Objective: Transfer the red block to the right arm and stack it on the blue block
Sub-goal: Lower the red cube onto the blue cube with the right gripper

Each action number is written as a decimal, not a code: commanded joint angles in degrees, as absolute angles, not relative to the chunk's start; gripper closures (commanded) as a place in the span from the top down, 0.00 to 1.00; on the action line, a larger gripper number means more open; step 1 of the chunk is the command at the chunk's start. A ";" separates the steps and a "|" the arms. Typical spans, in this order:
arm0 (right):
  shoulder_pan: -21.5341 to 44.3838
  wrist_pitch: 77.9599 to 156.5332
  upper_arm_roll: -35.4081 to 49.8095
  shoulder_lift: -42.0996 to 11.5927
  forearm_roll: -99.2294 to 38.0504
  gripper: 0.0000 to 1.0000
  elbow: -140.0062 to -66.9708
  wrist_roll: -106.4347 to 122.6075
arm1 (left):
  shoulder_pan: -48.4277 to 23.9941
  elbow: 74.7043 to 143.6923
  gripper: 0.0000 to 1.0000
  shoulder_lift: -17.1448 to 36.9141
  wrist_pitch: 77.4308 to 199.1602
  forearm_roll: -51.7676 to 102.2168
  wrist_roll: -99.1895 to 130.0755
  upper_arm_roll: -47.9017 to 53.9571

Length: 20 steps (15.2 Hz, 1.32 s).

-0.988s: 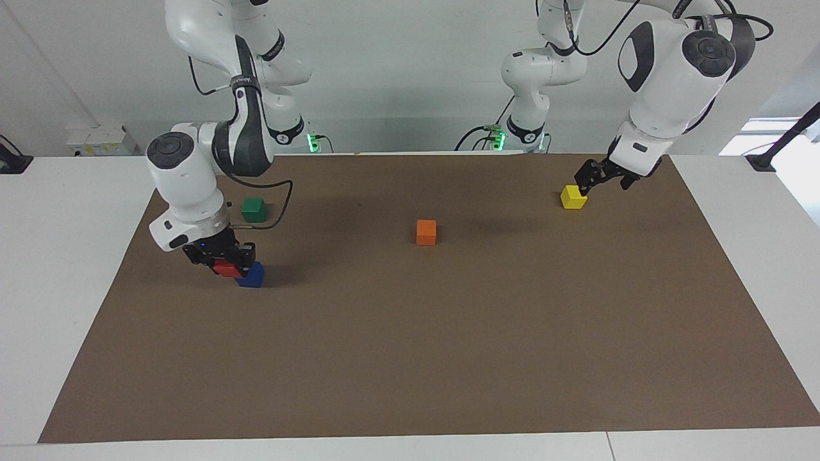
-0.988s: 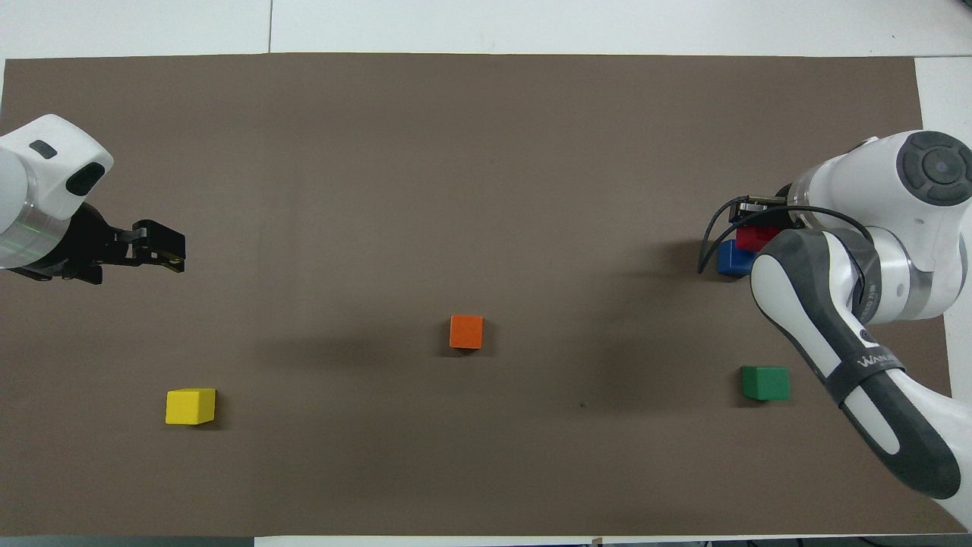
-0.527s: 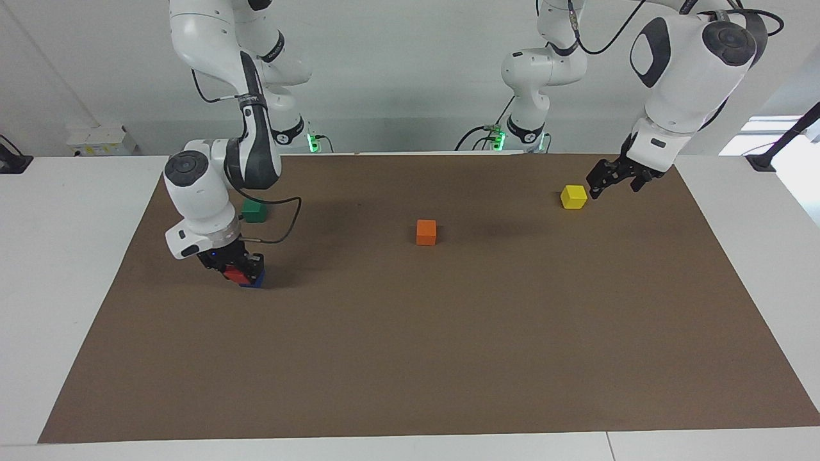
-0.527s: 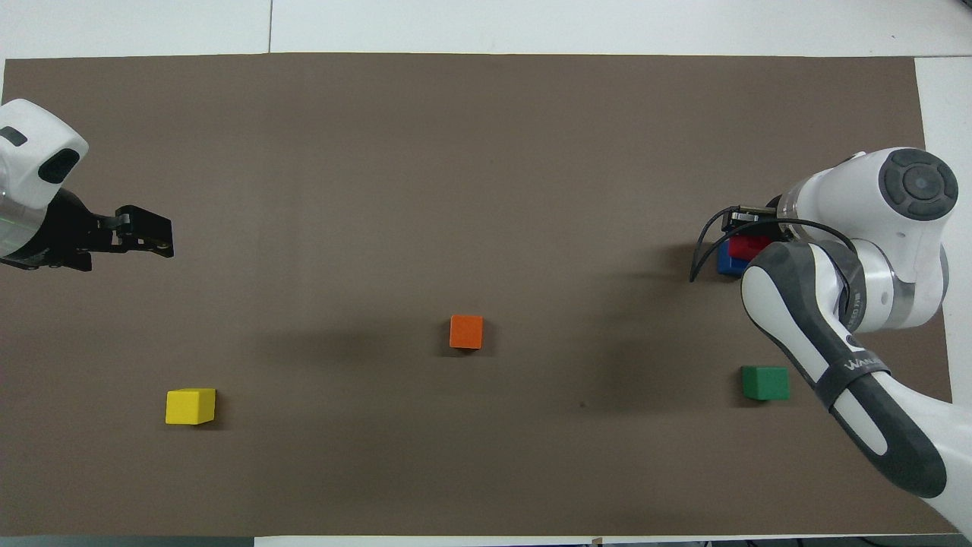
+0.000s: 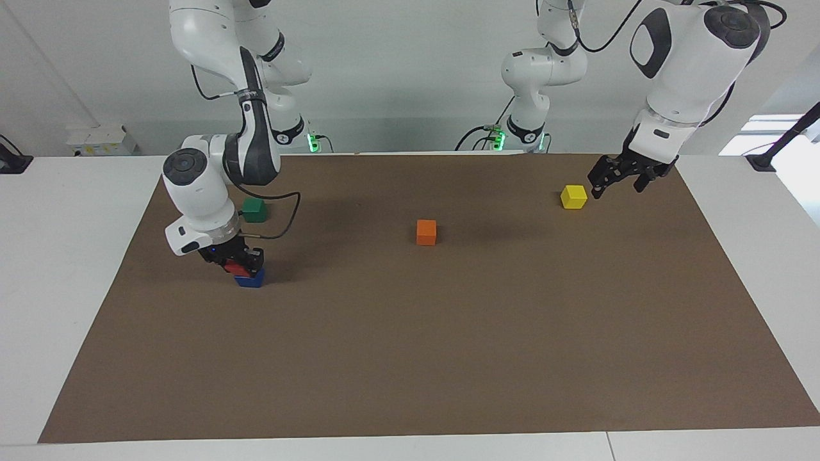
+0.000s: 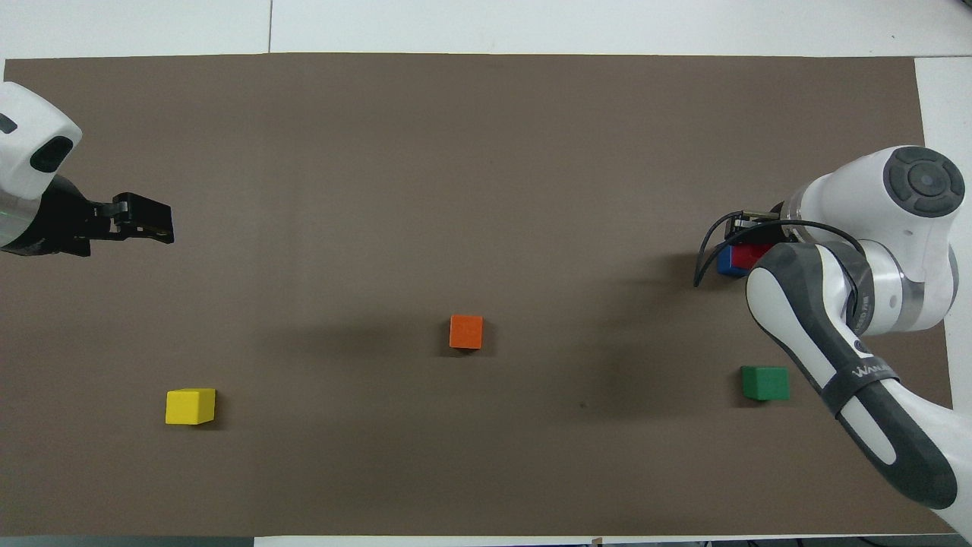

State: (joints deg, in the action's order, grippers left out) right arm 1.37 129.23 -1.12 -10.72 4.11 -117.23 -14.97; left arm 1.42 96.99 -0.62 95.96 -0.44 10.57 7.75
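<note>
**Red Block Seated on Blue Block, Right Gripper Clamped**

The right gripper is at the right arm's end of the table, with its fingers closed on the red block. The red block sits on top of the blue block, and the two are in contact. In the overhead view the right arm covers most of the stack; only one edge of the red block and one corner of the blue block show.

The green block lies on the brown mat, nearer to the robots than the stack. The orange block lies near the middle of the mat.

The left gripper hangs in the air at the left arm's end of the table, over bare mat well away from the yellow block. Its fingers are spread wide and hold nothing. The left arm waits.
</note>
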 commanded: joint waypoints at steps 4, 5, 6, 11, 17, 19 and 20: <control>0.53 130.16 -0.53 -9.32 5.45 0.00 -118.65 -16.44 | 0.35 95.37 1.00 -0.62 95.81 0.53 10.02 7.82; 0.61 130.43 -0.61 -9.49 5.45 0.00 -118.65 -16.52 | 0.35 95.19 1.00 -0.70 95.37 0.53 10.19 8.61; 0.62 130.95 -0.53 -9.67 5.45 0.00 -118.65 -16.52 | 0.35 95.27 1.00 -0.70 94.49 0.53 10.20 8.61; 0.97 132.63 -0.53 -10.72 5.27 0.00 -118.74 -16.96 | 0.35 94.75 1.00 -0.53 94.83 0.44 6.94 8.35; 0.79 132.89 -0.53 -11.16 5.27 0.00 -119.00 -16.79 | 0.35 95.10 1.00 -0.62 95.89 0.09 -0.35 8.09; 0.62 132.89 -0.53 -11.16 5.27 0.00 -119.00 -16.61 | 0.35 95.01 1.00 -0.62 95.45 0.09 0.09 8.17; 0.62 132.89 -0.53 -11.16 5.27 0.00 -119.00 -16.61 | 0.35 95.01 1.00 -0.62 95.36 0.09 0.09 8.17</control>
State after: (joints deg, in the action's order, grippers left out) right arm 1.29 131.66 -1.12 -11.13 4.11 -118.16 -15.03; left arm 0.94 95.55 -0.64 95.74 -0.40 1.06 8.78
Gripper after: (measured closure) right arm 0.405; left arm 0.000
